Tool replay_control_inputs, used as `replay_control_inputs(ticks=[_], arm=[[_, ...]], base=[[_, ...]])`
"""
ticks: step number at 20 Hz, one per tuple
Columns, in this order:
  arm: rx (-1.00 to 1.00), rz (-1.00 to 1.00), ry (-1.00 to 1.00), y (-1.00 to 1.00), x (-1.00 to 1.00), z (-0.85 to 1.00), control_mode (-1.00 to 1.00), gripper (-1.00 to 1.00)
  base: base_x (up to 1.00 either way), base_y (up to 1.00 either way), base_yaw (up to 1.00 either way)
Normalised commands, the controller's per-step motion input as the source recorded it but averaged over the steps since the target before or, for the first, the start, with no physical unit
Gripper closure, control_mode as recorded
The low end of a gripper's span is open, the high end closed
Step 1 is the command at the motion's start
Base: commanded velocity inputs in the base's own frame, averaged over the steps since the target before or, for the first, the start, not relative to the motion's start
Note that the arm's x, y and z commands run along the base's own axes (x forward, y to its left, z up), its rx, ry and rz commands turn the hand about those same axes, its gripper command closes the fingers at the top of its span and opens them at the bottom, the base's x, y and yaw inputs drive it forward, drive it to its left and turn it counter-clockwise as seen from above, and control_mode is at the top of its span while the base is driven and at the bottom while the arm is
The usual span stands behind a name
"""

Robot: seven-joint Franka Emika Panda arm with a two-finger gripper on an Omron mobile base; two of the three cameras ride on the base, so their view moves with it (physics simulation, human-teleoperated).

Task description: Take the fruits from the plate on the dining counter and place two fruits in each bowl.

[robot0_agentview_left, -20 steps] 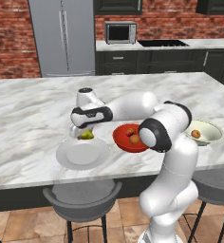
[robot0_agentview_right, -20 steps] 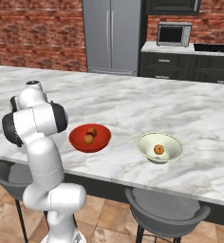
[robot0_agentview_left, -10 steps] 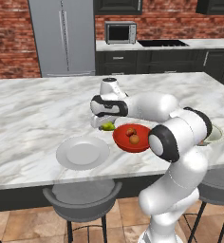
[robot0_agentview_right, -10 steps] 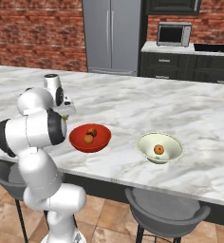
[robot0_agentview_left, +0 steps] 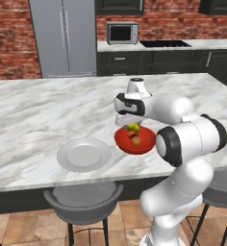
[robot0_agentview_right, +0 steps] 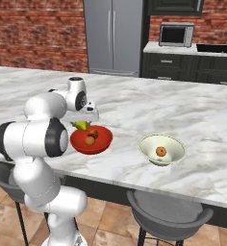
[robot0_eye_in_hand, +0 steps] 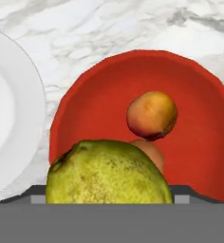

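My gripper [robot0_agentview_left: 131, 121] hangs just above the glossy red bowl [robot0_agentview_left: 145, 146], shut on the yellow-green oval fruit [robot0_agentview_left: 133, 127]. From the right base the gripper [robot0_agentview_right: 84, 119] and the same fruit [robot0_agentview_right: 81, 125] sit over the far-left rim of the red bowl [robot0_agentview_right: 102, 143]. Two round orange fruits [robot0_agentview_left: 136, 141] [robot0_agentview_left: 131, 134] lie inside that bowl. The hand view has the held fruit [robot0_eye_in_hand: 107, 173] close up, over the red bowl [robot0_eye_in_hand: 85, 95] and its orange fruits [robot0_eye_in_hand: 152, 115]. The flat grey-white plate [robot0_agentview_left: 83, 154] lies bare to the left. A pale bowl [robot0_agentview_right: 173, 144] holds one orange fruit [robot0_agentview_right: 160, 152].
The marble dining counter [robot0_agentview_left: 33, 115] stretches wide to the left and behind the bowls. Grey stools [robot0_agentview_left: 84, 202] [robot0_agentview_right: 166, 214] stand below its front edge. A back counter with a microwave [robot0_agentview_left: 121, 32] and a steel fridge [robot0_agentview_left: 63, 38] is far behind.
The arm has swung right from over the plate to over the red bowl, carrying the yellow-green fruit. The plate is left bare.
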Motion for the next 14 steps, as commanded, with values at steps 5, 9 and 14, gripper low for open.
replay_control_inputs(ticks=[5,9,14], arm=[[0.00,-0.21,0.11,-1.00,0.00,0.01,-1.00,1.00],[0.00,-0.22,0.10,-1.00,0.00,0.00,-1.00,1.00],[0.00,-0.21,0.09,-1.00,0.00,0.00,-1.00,1.00]], base=[[0.00,0.00,0.00],[0.00,0.00,0.00],[0.00,0.00,0.00]])
